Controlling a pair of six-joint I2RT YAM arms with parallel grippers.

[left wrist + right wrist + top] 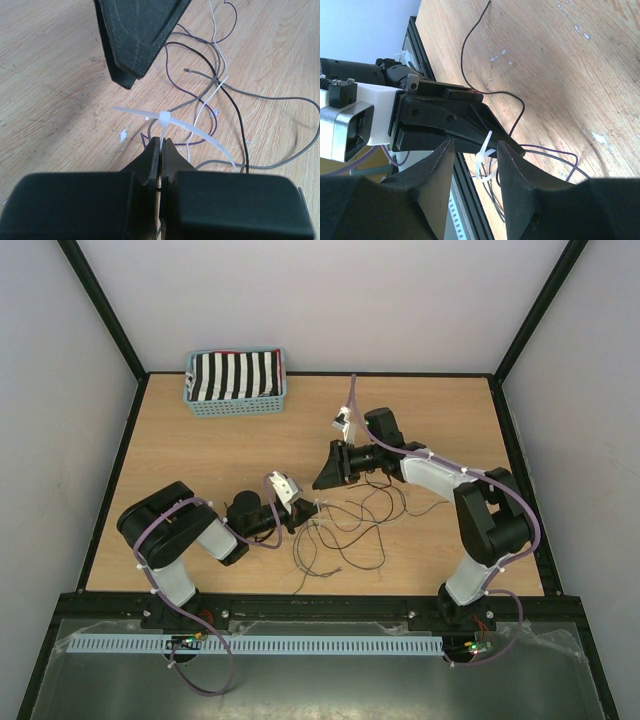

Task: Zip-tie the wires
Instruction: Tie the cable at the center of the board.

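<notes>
Partly hidden: zip tie (163, 119) strap end behind left end effector (161, 142)

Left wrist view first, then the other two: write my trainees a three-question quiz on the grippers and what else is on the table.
1. True or false: the left gripper is shut on the zip tie.
2. The right gripper is: A open; B shut on a wire; C out of view.
3. Fill the gap: the striped cloth lies in the blue ____.
Key: 1 true; 2 A; 3 basket.
</notes>
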